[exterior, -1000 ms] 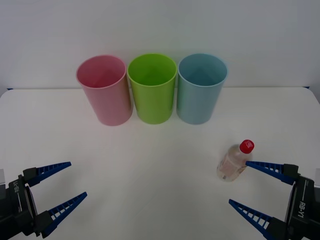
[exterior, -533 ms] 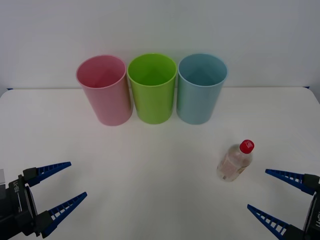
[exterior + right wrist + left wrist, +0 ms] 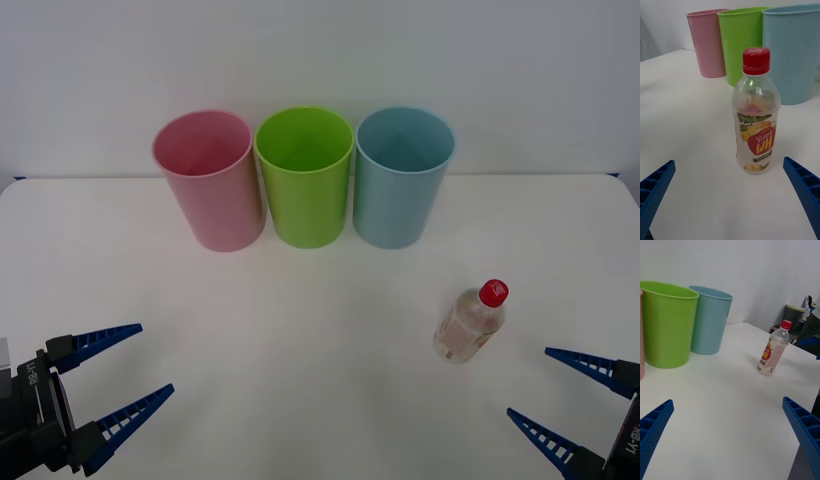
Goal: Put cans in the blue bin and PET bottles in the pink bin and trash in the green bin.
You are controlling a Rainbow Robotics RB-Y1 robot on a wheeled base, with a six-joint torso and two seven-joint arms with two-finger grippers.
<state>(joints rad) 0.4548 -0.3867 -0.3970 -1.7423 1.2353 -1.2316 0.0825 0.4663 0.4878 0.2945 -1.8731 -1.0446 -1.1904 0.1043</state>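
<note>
Two hands spread, left hand (image 3: 120, 388), right hand (image 3: 565, 398) near upright bottle (image 3: 470, 322), apart.

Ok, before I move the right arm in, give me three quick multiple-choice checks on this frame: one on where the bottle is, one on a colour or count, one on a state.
1. Where does the PET bottle stand?
A. Inside the pink bin
B. On the table, nearer the robot than the bins, on its right side
C. Between the left gripper's fingers

2. Which bin is in the middle of the row?
A. The green bin
B. The pink bin
C. The blue bin

3. What is the right gripper doing?
A. Shut on the bottle
B. Open, apart from the bottle
C. Shut over a bin

Answers:
1 B: it stands upright on the white table, red cap on.
2 A: pink is to its left, blue to its right.
3 B: its fingers are spread, with table showing between them and the bottle. The left gripper is open too, at the near left.
</note>
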